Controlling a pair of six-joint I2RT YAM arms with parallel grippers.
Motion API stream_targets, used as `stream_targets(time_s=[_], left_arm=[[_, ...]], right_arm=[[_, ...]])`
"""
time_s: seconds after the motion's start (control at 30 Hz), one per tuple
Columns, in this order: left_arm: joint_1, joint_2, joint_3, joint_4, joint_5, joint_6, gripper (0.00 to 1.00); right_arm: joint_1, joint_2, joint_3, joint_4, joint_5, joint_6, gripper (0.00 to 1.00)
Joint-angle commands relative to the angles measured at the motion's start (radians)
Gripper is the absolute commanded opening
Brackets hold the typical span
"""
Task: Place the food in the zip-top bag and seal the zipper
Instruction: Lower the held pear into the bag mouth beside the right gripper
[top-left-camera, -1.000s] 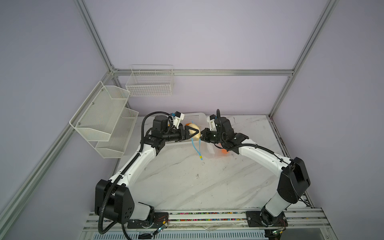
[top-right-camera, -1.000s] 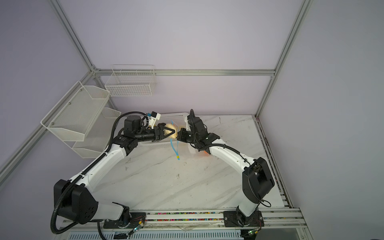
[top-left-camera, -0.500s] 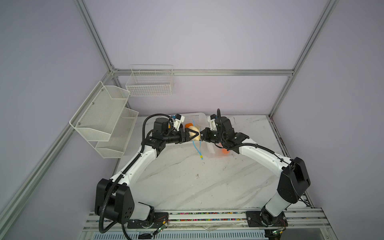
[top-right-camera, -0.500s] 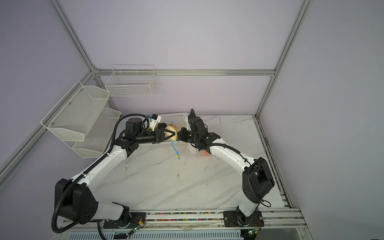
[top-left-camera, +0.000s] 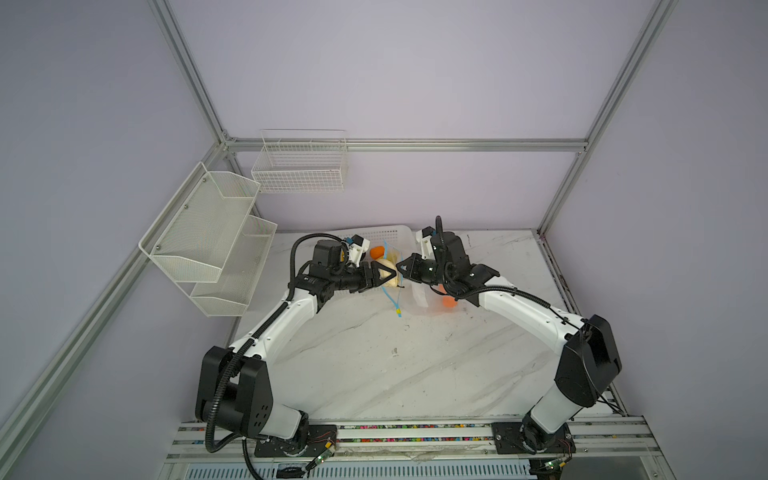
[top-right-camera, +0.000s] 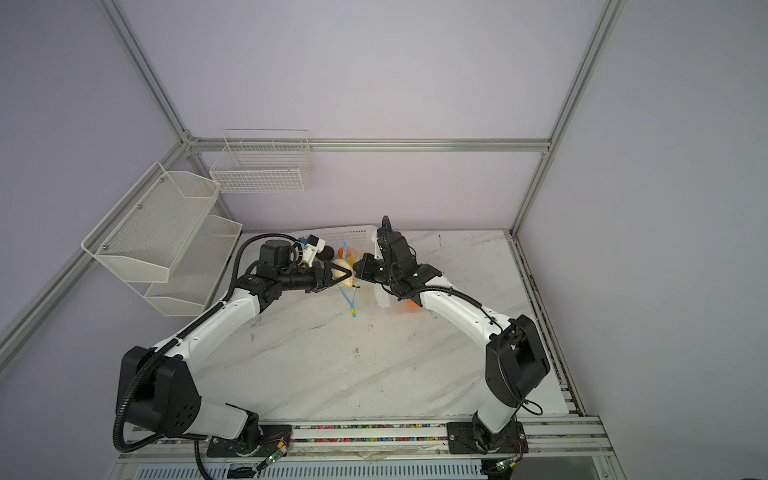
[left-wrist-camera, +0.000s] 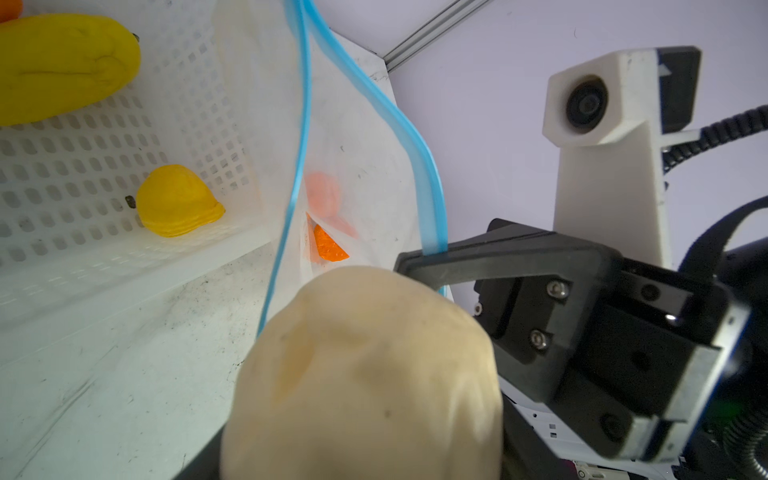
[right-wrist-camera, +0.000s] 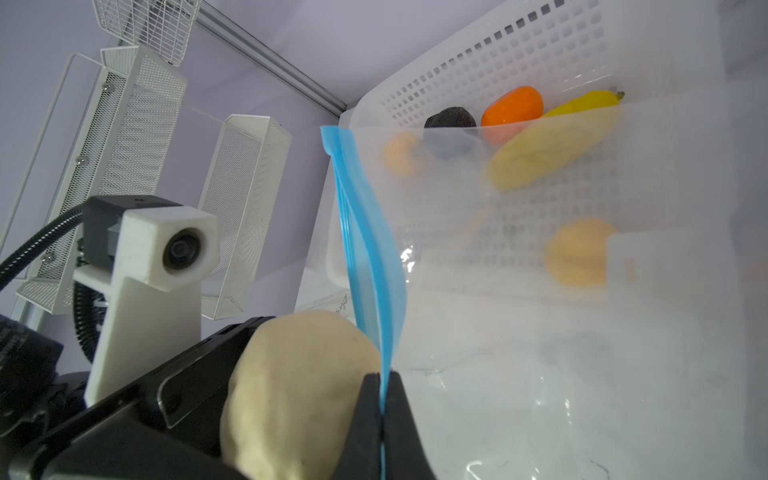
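My left gripper (top-left-camera: 384, 274) is shut on the bumpy cream-white food (left-wrist-camera: 365, 365), held right at the mouth of the zip-top bag (right-wrist-camera: 540, 332). My right gripper (right-wrist-camera: 381, 399) is shut on the light-blue zipper (right-wrist-camera: 365, 249) and lifts one side of the mouth, so the two strips (left-wrist-camera: 415, 145) stand apart. An orange food (left-wrist-camera: 328, 247) lies inside the bag. The yellow slider tab (top-left-camera: 398, 309) hangs at the strip's lower end. In both top views the two grippers nearly touch, with the right gripper (top-right-camera: 359, 270) next to the cream food (top-right-camera: 343, 266).
The white perforated basket (left-wrist-camera: 83, 145) behind the bag holds an elongated yellow food (left-wrist-camera: 58, 66), a round yellow one (left-wrist-camera: 178, 201), an orange one (right-wrist-camera: 513, 106) and a dark one (right-wrist-camera: 451, 118). Wire shelves (top-left-camera: 208, 232) hang on the left wall.
My left gripper has shifted slightly toward me with the cream food, closer to the bag mouth. The right gripper keeps its pinch on the zipper and has not moved.
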Motion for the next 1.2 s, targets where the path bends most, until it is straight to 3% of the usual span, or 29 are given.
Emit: stream_targets(time_s=[0.0, 0.67, 1.17], left_arm=[[-0.005, -0.007, -0.018, -0.024, -0.029, 0.046, 0.41], [-0.02, 0.006, 0.059, -0.18, -0.184, 0.082, 0.39], [-0.027, -0.07, 0.082, -0.154, -0.251, -0.05, 0.36]], right_arm=[[0.009, -0.049, 0.03, 0.028, -0.024, 0.013, 0.0], [0.01, -0.049, 0.013, 0.043, -0.043, 0.018, 0.0], [0.011, -0.048, -0.016, 0.065, -0.05, 0.022, 0.0]])
